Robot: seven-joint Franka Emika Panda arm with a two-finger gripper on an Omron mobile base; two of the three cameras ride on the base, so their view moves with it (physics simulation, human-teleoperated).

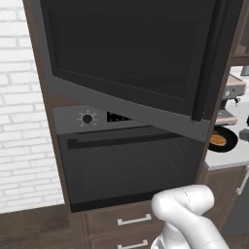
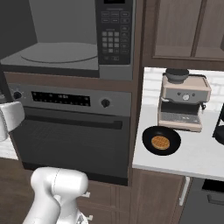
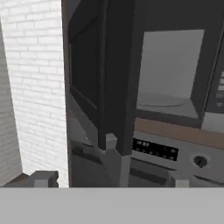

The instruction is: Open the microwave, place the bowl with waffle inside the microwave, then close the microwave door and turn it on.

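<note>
The microwave [image 2: 65,39] stands open, showing its grey interior, round turntable [image 2: 59,53] and black keypad [image 2: 113,33]. The microwave door [image 1: 126,53] is swung far out, with its dark bar handle [image 1: 206,63] at the free edge. In the hand view I look along the door's edge [image 3: 116,74]. My gripper [image 3: 111,179] is open below it, with one fingertip [image 3: 43,178] far out to the left and nothing gripped. The black bowl [image 2: 148,136] with the golden waffle [image 2: 160,142] sits on the white counter to the right of the oven; the same bowl [image 1: 229,142] shows past the door.
A grey oven [image 2: 70,140] with a knob and a bar handle sits under the microwave. A coffee machine [image 2: 183,103] stands behind the bowl on the counter [image 2: 197,157]. A white brick wall [image 1: 19,121] is to the left, and drawers [image 1: 131,221] are below the oven.
</note>
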